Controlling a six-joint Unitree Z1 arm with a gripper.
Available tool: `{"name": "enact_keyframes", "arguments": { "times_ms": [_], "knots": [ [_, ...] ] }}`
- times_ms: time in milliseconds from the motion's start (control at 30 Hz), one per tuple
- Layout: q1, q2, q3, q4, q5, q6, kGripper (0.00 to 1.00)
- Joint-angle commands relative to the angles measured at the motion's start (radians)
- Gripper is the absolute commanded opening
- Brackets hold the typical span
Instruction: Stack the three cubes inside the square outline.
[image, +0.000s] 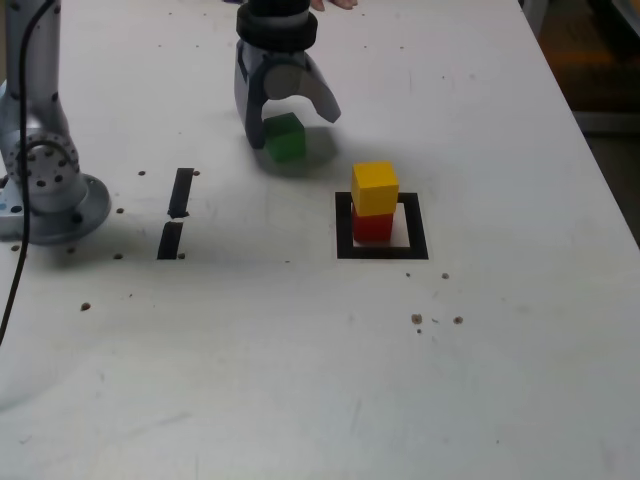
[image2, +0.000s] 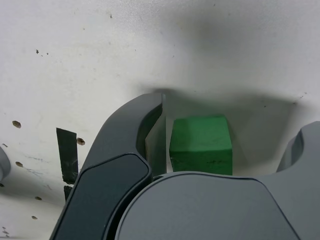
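Three cubes sit on a white counter (image: 300, 380), whose surface is matte, scuffed and dotted with small dark holes and specks. Two short black tape strips (image: 176, 213) lie end to end toward the exterior view's left, near the arm's round grey base (image: 45, 180), from which a dark cable runs down off the frame. At the exterior view's right edge the counter ends, and beyond it a darker floor and some blurred orange-brown furniture show; too little is clear to say more of the room. A bit of a person's hand (image: 335, 4) appears at the far edge. No brand, label or readable writing shows in either view.

The square outline (image: 381, 227) of black tape lies right of centre in the exterior view. Inside it, toward its near-left part, the red cube (image: 372, 225) rests on the white centre, and the yellow cube (image: 374, 188) sits on top of it, turned slightly.

The green cube (image: 285, 137) stands on the counter well apart from the outline, farther back and to the exterior view's left. The gripper (image: 292, 118) is lowered over it with its jaws spread wide, one on each side. In the wrist view the green cube (image2: 201, 145) sits between the jaws, just beside one finger (image2: 131, 131); whether they touch cannot be told.
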Motion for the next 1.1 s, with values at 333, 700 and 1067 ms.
{"name": "enact_keyframes", "arguments": {
  "times_ms": [333,700,1067],
  "knots": [
    [0.002,-0.003,0.072,-0.106,-0.02,0.002,0.55],
    [0.002,-0.02,0.08,-0.126,-0.006,0.002,0.23],
    [-0.025,-0.092,0.03,-0.015,-0.006,-0.018,0.22]
  ]
}}
